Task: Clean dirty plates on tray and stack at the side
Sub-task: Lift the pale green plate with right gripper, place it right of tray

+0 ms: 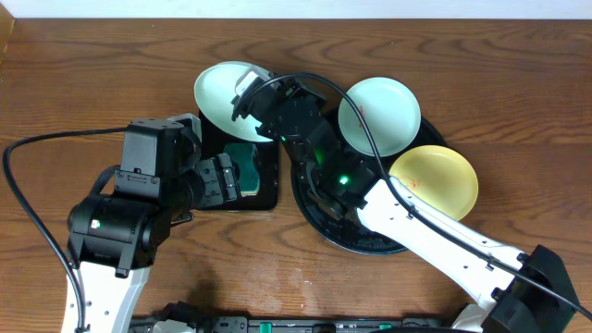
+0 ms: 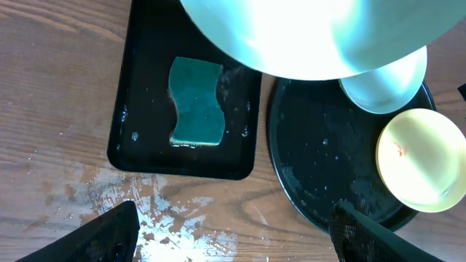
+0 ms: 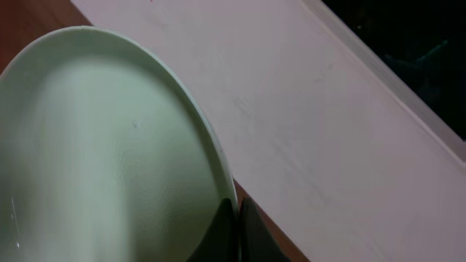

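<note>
My right gripper (image 1: 252, 92) is shut on the rim of a pale mint plate (image 1: 222, 91) and holds it tilted above the far end of the rectangular tray. In the right wrist view the jaws (image 3: 237, 218) pinch that plate's (image 3: 109, 145) edge. It also fills the top of the left wrist view (image 2: 313, 36). A second mint plate (image 1: 379, 113) with a small red smear and a yellow plate (image 1: 435, 180) with an orange smear rest on the round black tray (image 1: 319, 220). My left gripper (image 1: 220, 180) is open and empty; its fingers (image 2: 233, 236) hover over wet tabletop.
A green sponge (image 1: 245, 171) lies in the small rectangular black tray (image 1: 264, 199), also seen in the left wrist view (image 2: 195, 102). The round tray (image 2: 328, 160) is wet. A pale wall edge runs along the table's far side.
</note>
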You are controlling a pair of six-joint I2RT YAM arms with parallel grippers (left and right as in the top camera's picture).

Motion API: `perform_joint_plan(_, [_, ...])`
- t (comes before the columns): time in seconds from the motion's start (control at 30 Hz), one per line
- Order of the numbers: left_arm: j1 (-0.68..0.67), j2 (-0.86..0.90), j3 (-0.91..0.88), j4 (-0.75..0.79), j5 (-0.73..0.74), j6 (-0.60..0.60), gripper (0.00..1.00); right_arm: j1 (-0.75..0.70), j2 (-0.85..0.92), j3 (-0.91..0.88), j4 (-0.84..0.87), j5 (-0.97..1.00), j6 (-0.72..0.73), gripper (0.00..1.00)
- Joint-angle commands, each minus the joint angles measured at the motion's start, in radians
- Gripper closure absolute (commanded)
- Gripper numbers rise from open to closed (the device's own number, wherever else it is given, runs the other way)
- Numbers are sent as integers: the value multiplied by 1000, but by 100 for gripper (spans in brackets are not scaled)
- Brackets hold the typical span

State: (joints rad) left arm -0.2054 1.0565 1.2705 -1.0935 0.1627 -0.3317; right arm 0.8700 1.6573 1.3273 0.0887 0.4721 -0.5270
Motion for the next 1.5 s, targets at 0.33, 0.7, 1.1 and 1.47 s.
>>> perform_joint_plan(0.33, [4,-5,26,-3,10,14,15,26,-21,23,-10,162,-14,99])
perform_joint_plan(0.7, [4,-5,26,-1,9,14,15,18,-18,23,-166,266,351,99])
perform_joint_plan(1.1, [4,3,26,3,9,18,15,-566,-117,25,-728,-721,979,99])
perform_joint_plan(1.47, [4,20,26,7,9,18,15,-1226,-127,24,-966,-662,985,99])
